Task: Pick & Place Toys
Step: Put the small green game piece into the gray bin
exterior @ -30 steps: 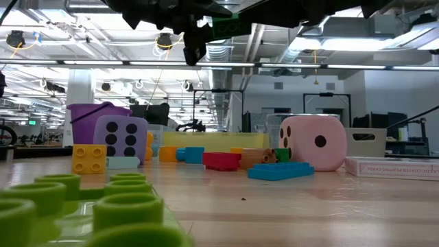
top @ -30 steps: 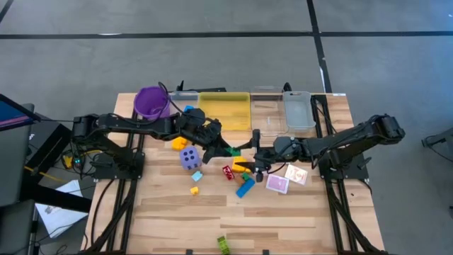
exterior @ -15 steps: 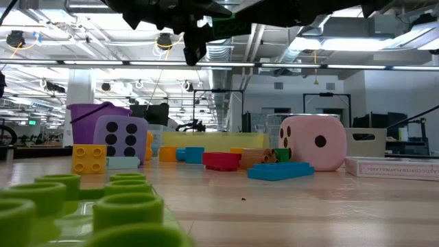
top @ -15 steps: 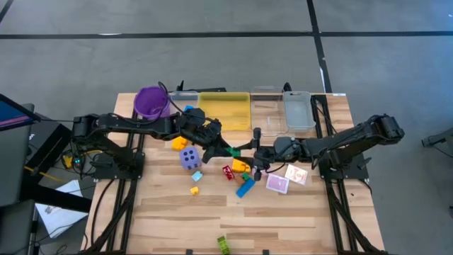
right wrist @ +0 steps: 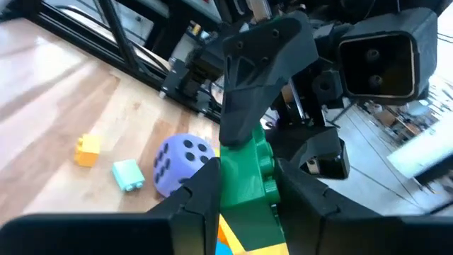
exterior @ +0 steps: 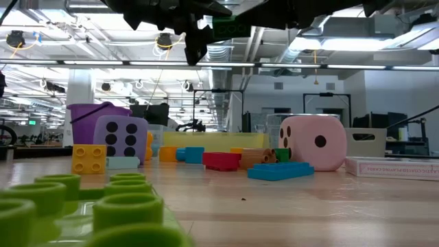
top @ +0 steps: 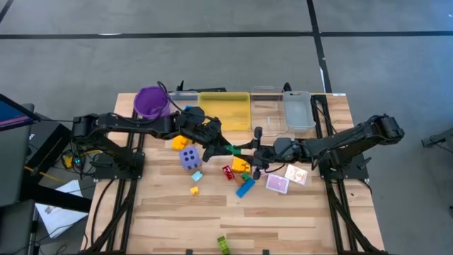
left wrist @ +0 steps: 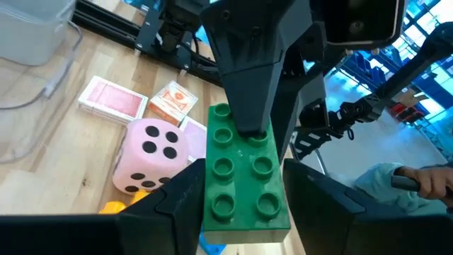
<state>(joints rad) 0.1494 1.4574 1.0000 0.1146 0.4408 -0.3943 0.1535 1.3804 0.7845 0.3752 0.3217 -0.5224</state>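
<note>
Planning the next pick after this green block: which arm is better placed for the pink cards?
Right. The pink cards lie just beside the right hand, on its side; the left hand would have to reach across it.

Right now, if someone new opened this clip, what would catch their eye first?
Mid-table, the left gripper and right gripper meet on one green block, raised above the table, each with fingers on it. Below it lie scattered toys: the purple die toward the left arm, the pink die and pink cards toward the right.
</note>
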